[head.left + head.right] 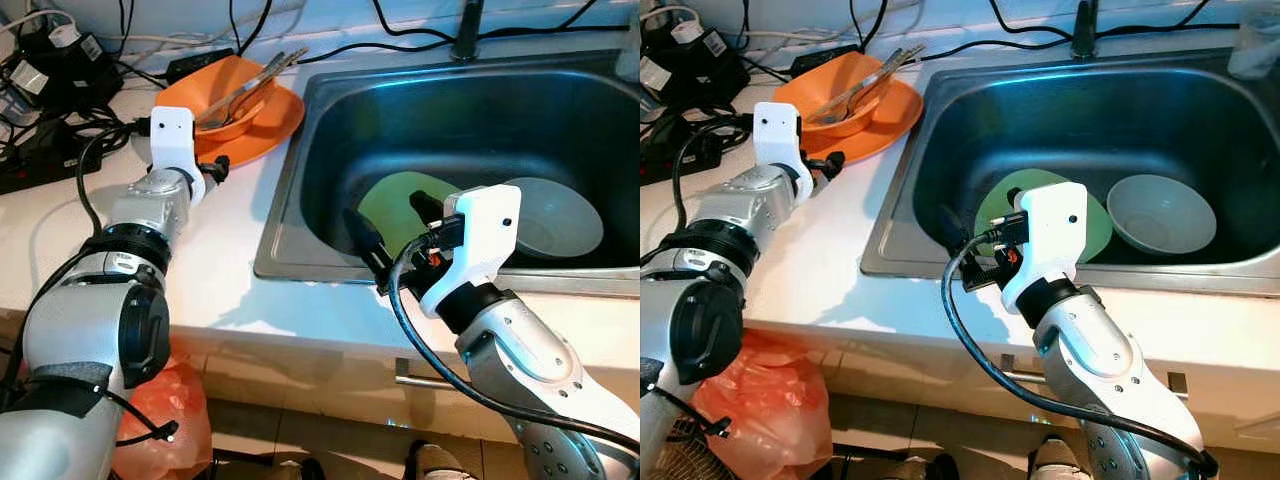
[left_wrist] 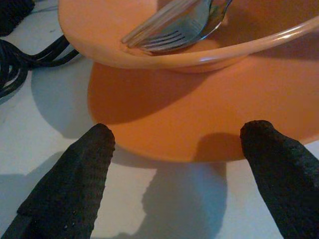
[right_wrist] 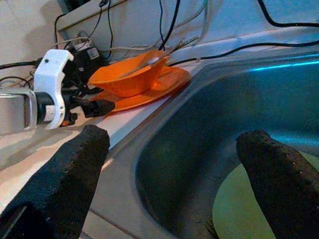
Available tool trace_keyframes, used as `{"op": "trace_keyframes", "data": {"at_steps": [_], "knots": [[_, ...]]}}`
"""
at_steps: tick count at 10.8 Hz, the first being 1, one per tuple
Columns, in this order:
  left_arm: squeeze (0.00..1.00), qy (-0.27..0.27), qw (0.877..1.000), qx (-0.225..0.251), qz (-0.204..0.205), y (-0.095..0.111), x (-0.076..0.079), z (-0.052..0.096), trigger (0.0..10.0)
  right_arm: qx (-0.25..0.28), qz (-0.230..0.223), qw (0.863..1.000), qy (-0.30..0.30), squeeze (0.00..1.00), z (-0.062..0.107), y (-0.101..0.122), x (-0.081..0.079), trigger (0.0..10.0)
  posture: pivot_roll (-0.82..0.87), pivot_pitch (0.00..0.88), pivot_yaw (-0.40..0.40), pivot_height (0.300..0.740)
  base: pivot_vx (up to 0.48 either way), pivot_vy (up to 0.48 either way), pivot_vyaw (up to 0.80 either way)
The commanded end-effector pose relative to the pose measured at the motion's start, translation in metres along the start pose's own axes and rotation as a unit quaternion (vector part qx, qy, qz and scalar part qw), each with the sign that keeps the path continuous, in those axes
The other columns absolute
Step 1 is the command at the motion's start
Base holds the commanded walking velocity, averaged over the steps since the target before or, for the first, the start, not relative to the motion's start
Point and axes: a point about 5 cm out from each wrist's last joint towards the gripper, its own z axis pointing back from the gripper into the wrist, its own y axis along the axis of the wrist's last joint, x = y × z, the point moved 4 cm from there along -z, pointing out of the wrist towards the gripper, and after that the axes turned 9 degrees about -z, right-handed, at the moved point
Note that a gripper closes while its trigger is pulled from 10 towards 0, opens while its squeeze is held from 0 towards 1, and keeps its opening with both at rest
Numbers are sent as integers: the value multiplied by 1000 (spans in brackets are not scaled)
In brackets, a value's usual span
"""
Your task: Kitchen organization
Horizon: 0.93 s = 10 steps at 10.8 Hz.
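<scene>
From my seat, my right gripper (image 3: 169,184) sits closest to me, its two black fingers spread wide apart and holding nothing, hanging over the near edge of the steel sink (image 1: 300,130). Just beyond its fingertips a green plate (image 1: 1095,225) lies flat on the sink floor, and beside that plate, further to the gripper's right, rests one grey bowl (image 1: 1160,215). The right wrist view gives me something the head views do not: a low look across the counter to my left arm, with the orange dishes seen side-on and the bowl tilted on its plate.

My left gripper (image 2: 179,164) is out over the white counter (image 1: 225,270), fingers wide apart and empty, with the rim of the orange plate (image 2: 199,129) just ahead of the tips; I cannot tell whether they touch it. The left wrist view shows what the head views only hint at: an orange bowl (image 2: 199,45) stands on that plate, and fork tines and another piece of cutlery (image 2: 174,25) rest inside it.

My count: two plates, one green and one orange; two bowls, one grey and one orange; several pieces of cutlery, number unclear.

Further off, behind the left gripper, black cables (image 1: 60,90) and power adapters crowd the counter's back corner, and a tap base (image 1: 465,35) rises behind the sink. Below the counter, an orange plastic bag (image 1: 165,420) sits on the floor.
</scene>
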Motion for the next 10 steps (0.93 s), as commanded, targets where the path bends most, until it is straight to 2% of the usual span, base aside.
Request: {"op": "trace_keyframes", "data": {"at_steps": [1, 7, 10], "knots": [[0, -1, 996, -83, -12, -49, -9, 4, 10000, 4, -2, 1000, 11, 306, 1, 0, -6, 10000, -186, 161, 220, 740, 0, 0, 0], [0, -27, 993, -112, 14, -76, -14, 9, 10000, -2, 1, 1000, 17, 302, 0, -3, -6, 10000, -158, 152, 212, 740, 0, 0, 0], [0, -29, 992, -124, 19, -86, -24, 13, 10000, -4, 2, 1000, 20, 306, -1, -5, -7, 10000, -142, 147, 215, 740, 0, 0, 0]]}}
